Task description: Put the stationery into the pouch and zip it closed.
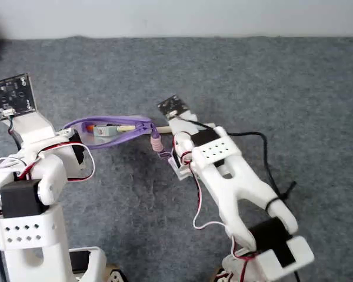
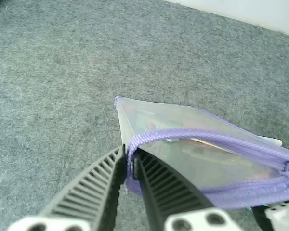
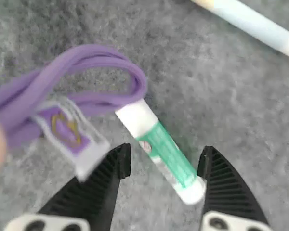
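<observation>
Left pincer (image 2: 129, 155) pinching pouch (image 2: 207, 166), grey carpet (image 2: 53, 86), white wall (image 2: 260, 12)

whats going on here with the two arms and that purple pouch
The left claw is shut on the zip edge of the clear purple pouch, holding one end. Some stationery is inside and the zip gapes open. The right claw is open, with a green and white stick between its fingers, lying on the grey table beside the pouch's purple loop. A light blue pen also lies outside.
</observation>
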### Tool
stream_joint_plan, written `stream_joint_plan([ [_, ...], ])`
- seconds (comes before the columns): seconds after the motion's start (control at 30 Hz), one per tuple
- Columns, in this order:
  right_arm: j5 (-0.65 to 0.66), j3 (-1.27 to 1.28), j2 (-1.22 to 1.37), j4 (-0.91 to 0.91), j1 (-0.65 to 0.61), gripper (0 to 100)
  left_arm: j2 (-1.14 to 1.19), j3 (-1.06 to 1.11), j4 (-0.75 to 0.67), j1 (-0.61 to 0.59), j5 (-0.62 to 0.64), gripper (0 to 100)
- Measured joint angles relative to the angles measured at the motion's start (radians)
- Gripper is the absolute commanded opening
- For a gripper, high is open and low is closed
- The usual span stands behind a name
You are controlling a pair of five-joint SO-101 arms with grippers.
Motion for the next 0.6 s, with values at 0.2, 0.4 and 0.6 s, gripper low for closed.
stream_joint_plan([
  [0.2, 0.055, 0.000, 0.149, -0.103, -0.006, 23.2, 0.000, 0.000, 0.000, 0.000, 0.000, 1],
  [0.4, 0.060, -0.023, 0.222, -0.126, 0.017, 0.2, 0.000, 0.000, 0.000, 0.000, 0.000, 1],
  [0.6, 0.061, -0.055, 0.235, -0.121, 0.087, 1.1, 0.000, 0.000, 0.000, 0.000, 0.000, 1],
])
